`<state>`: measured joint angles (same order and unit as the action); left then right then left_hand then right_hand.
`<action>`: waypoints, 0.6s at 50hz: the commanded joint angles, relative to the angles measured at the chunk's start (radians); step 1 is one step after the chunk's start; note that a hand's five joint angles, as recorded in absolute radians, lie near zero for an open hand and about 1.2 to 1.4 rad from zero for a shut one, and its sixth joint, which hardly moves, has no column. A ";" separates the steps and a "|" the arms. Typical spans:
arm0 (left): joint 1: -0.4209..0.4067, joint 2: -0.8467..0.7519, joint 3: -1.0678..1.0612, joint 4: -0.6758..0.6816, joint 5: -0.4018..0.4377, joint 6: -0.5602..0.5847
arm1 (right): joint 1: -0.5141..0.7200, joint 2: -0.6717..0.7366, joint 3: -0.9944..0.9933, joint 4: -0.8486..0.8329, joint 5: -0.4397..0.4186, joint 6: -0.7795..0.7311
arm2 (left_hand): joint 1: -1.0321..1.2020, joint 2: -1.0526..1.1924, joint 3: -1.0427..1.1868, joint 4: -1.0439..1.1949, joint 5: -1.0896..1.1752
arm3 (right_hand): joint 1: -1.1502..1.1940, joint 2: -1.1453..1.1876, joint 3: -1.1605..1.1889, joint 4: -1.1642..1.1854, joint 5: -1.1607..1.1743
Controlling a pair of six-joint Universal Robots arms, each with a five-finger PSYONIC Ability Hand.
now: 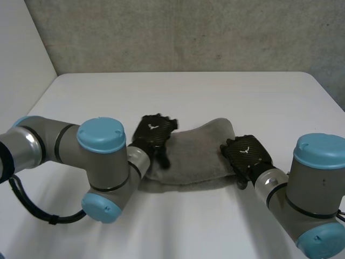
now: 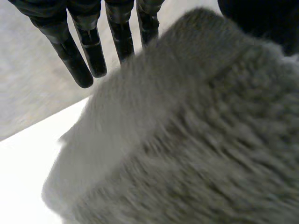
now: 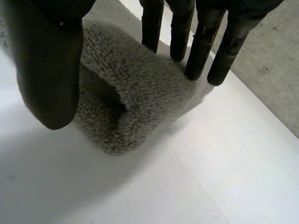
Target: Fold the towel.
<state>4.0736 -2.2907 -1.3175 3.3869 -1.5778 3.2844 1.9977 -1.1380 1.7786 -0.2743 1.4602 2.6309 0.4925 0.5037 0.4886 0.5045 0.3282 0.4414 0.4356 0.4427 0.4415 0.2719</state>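
On the white table (image 1: 215,97), the loosely doubled grey terry towel (image 1: 197,156) lies with the black left hand (image 1: 153,131) and right hand (image 1: 247,154) at its ends, both straight-fingered, clamping nothing, so its unpinned fold may spring open.

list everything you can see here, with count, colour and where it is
towel: 1, grey, bunched on the table between the two hands
table: 1, white, under the towel and both hands
wall: 1, grey, behind the table
side wall: 1, white, beyond the table's left edge
left arm: 1, grey with light-blue caps, left of the towel
right arm: 1, grey with light-blue caps, right of the towel
left hand: 1, black, at the towel's left end
right hand: 1, black, at the towel's right end
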 commanded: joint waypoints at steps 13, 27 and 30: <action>0.030 0.206 -0.289 -0.007 -0.077 0.028 | -0.016 0.004 0.024 -0.045 -0.001 -0.009 | -0.003 -0.014 0.001 -0.015 -0.013 | 0.316 0.322 0.315 0.316 0.311; 0.034 0.220 -0.325 0.022 -0.077 0.008 | -0.037 -0.002 0.056 -0.075 0.009 -0.108 | -0.012 -0.023 -0.008 -0.024 -0.022 | 0.703 0.709 0.702 0.703 0.698; 0.044 0.214 -0.324 0.034 -0.080 0.009 | -0.054 0.007 0.053 -0.079 0.008 -0.138 | -0.015 -0.026 -0.011 -0.027 -0.025 | 0.894 0.899 0.892 0.893 0.888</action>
<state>4.1048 -2.0652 -1.6441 3.3996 -1.6552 3.2903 1.9681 -1.1408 1.8311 -0.3382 1.4667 2.5490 0.4905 0.5014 0.4869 0.5022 0.3246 1.1026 1.1165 1.1500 1.1548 0.9771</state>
